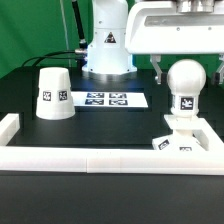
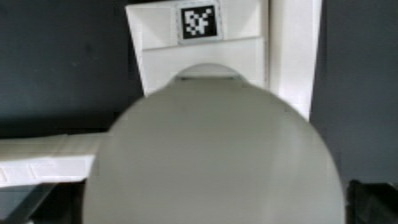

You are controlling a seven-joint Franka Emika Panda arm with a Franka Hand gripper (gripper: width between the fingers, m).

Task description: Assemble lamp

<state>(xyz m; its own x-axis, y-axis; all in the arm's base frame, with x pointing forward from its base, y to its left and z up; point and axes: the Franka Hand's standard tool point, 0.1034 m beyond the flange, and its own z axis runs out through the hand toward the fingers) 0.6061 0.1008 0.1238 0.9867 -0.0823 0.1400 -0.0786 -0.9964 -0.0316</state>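
Note:
The white ball-shaped bulb [image 1: 186, 86] stands upright on its neck on the small square base [image 1: 172, 139], close to the front rail at the exterior view's right. My gripper [image 1: 189, 74] is open, with one finger on each side of the ball and a small gap on both sides. In the wrist view the bulb [image 2: 221, 150] fills the middle and the tagged base [image 2: 203, 28] shows beyond it. Dark fingertips [image 2: 32, 206] show at the edges. The tapered shade [image 1: 52, 93] stands mouth down at the exterior view's left, apart from the rest.
The marker board [image 1: 107, 99] lies flat between the shade and the bulb. White border rails [image 1: 90, 159] run along the front and both sides, and one shows in the wrist view [image 2: 39, 160]. The robot's white pedestal [image 1: 107, 50] stands behind.

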